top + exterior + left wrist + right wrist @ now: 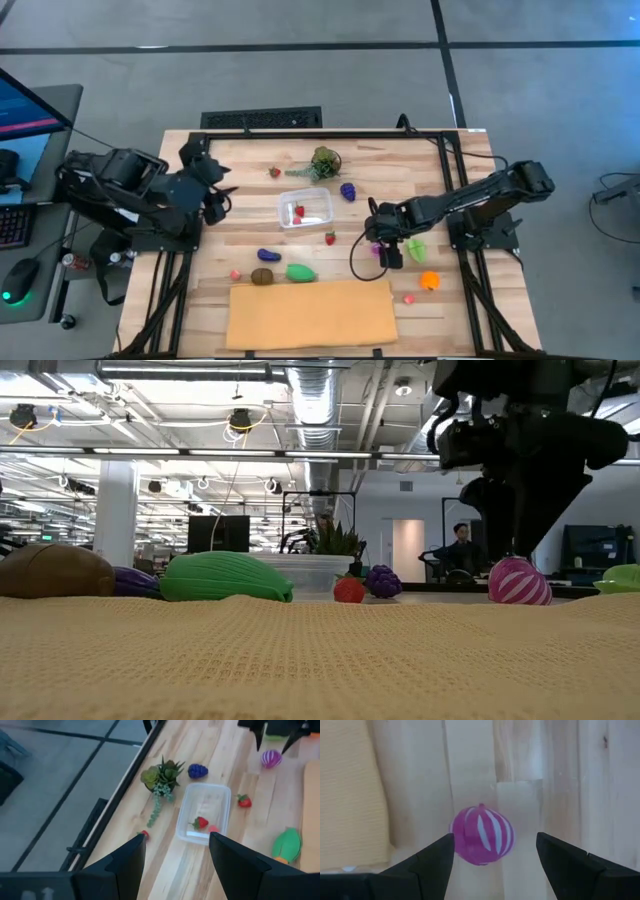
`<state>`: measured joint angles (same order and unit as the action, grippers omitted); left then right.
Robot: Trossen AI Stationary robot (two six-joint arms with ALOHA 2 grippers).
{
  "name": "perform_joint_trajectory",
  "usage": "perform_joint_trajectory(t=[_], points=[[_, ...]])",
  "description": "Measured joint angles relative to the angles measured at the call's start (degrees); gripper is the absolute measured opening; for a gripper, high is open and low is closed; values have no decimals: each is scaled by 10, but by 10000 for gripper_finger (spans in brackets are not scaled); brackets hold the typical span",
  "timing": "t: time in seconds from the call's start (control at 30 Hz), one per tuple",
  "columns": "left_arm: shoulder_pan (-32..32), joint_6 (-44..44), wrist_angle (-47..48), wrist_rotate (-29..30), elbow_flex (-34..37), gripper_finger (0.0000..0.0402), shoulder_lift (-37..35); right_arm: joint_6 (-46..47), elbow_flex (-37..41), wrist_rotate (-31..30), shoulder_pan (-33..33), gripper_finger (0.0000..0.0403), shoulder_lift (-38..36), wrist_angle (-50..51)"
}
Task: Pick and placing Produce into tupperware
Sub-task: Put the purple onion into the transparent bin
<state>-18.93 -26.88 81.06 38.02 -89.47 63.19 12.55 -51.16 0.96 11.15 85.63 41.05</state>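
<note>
Left arm parked at the table's left edge, well back from the work. Left gripper [222, 196] hangs with fingers apart, nothing between them, aimed toward the tub.

Along the front lies a tan mat [312, 312]. Just behind its left end, in a row: a small pink piece [236, 274], a brown piece [262, 277], a green piece [301, 271]. A blue piece [268, 256] sits slightly farther back.

Mid-table: the clear tub [306, 209], upright, no lid on it. One strawberry [298, 211] lies inside; the left wrist view shows a second small pinkish piece [213, 828] in there too. Another strawberry [330, 237] lies on the wood just outside the tub's front right corner. A small red piece [275, 172] lies behind and left of the tub. A leafy plant [323, 163] stands behind it, and purple grapes [347, 190] rest to the tub's right.

Right of centre: right gripper [385, 246] pointed down at the table, fingers spread wide, empty. A pink striped ball [481, 835] rests on the wood right under it. In the right wrist view the ball sits between the two fingers with a gap only on the right side. The low view shows it on the table, with the gripper above.

Farther right: a light green piece [416, 249], an orange piece [429, 281], and another small pink piece [410, 298] nearer the front.
</note>
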Motion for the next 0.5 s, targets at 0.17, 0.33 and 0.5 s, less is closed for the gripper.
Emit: perform_joint_trajectory(t=[0.17,0.33,0.5], points=[[-25,-36,26,33,0,212,-5,9,0,6,0,276,0,-3],[-44,-62,47,52,0,212,-5,11,0,19,0,276,0,-5],[-60,-81,58,75,0,212,-5,25,0,21,0,276,0,-4]])
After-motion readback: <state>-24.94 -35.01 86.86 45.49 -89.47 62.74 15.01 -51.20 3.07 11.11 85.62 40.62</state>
